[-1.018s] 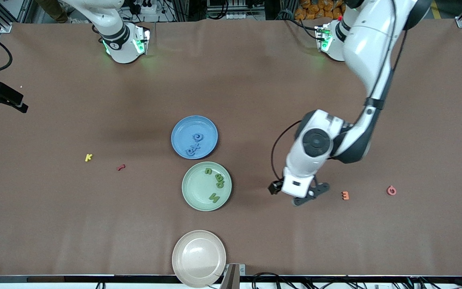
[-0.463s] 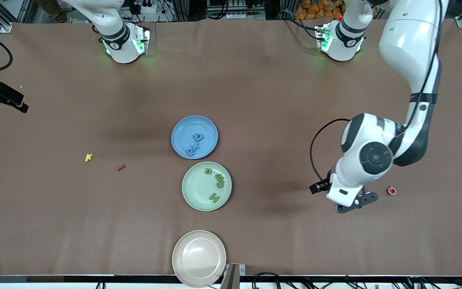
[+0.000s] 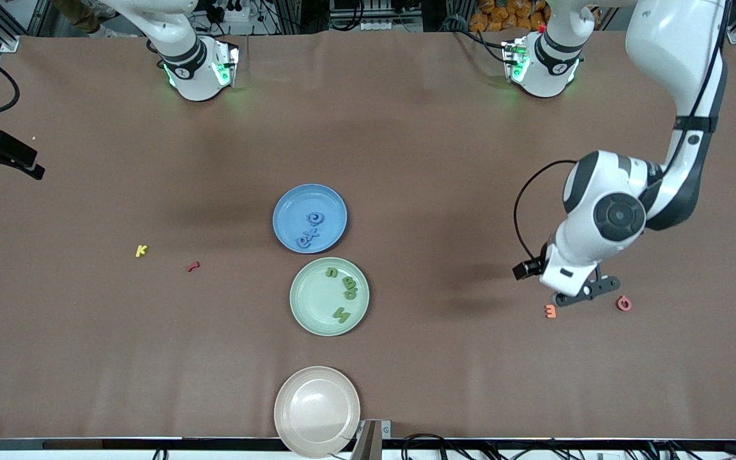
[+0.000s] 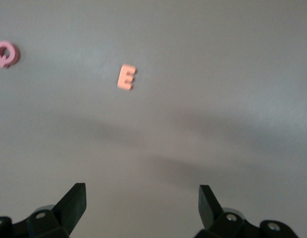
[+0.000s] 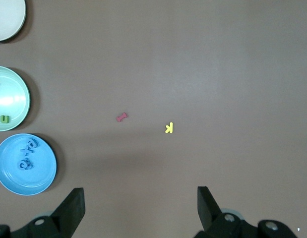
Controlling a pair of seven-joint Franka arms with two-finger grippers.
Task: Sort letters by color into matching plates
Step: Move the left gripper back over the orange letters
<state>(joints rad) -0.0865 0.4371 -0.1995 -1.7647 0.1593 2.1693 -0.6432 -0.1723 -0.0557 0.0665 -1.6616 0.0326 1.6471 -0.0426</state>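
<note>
Left gripper (image 3: 584, 295) hangs open over small, probably light orange letter (image 3: 550, 311), best pinched across its flat edges; right gripper (image 5: 138, 208) waits open.

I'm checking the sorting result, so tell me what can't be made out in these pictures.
- Blue letters in the blue plate: overlapping and too small in the front view to count or read.
- Right gripper: partly outside the front view; only its open fingertips show in the right wrist view.
- Left gripper: the wrist partly hides its fingers in the front view.
</note>
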